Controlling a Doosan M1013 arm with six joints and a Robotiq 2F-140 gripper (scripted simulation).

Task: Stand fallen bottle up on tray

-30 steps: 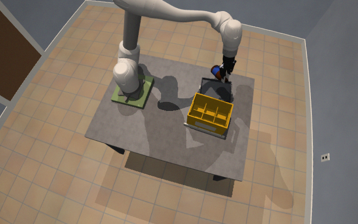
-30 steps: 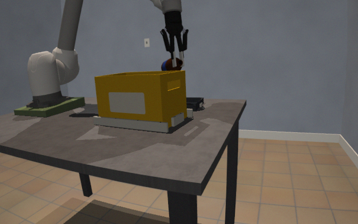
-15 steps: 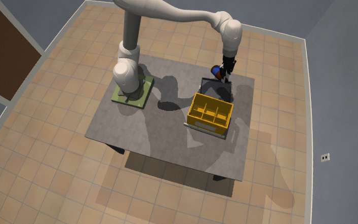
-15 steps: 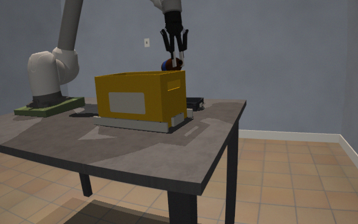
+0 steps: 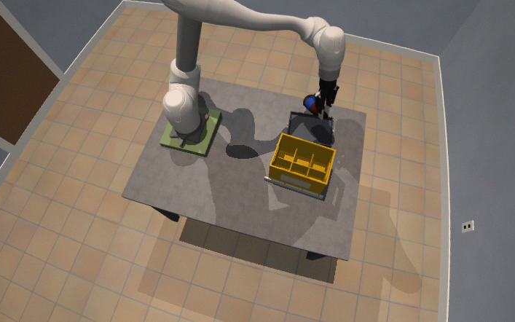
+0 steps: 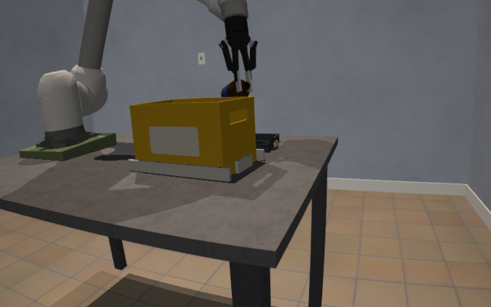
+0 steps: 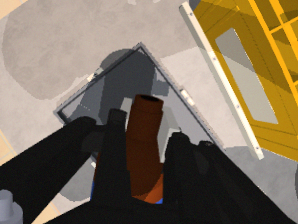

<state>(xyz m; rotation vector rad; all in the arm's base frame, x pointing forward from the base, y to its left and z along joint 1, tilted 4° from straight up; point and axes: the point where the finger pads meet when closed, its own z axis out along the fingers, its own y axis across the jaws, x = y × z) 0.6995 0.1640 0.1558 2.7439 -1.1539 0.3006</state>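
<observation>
A brown bottle point(image 5: 310, 102) point(image 6: 228, 89) point(image 7: 144, 150) with a blue band is in the air above the tray. It is tilted far from upright, its open neck toward the crate side. My gripper point(image 5: 323, 113) point(image 6: 244, 88) point(image 7: 144, 115) is shut on the bottle at its neck; the fingers hide part of it. The dark shallow tray point(image 5: 299, 125) point(image 6: 268, 142) point(image 7: 90, 102) lies on the table below, and no bottle shows on it. The yellow crate point(image 5: 275, 173) point(image 6: 182, 110) point(image 7: 275, 135) stands upright beside the tray and hides part of it in the exterior view.
Pale low rails point(image 5: 291, 188) point(image 6: 178, 169) point(image 7: 215, 60) run along the crate's foot. The crate has several compartments. The arm's green base plate point(image 5: 183, 149) point(image 6: 41, 154) is at the other end of the table point(image 5: 235, 199) point(image 6: 201, 213).
</observation>
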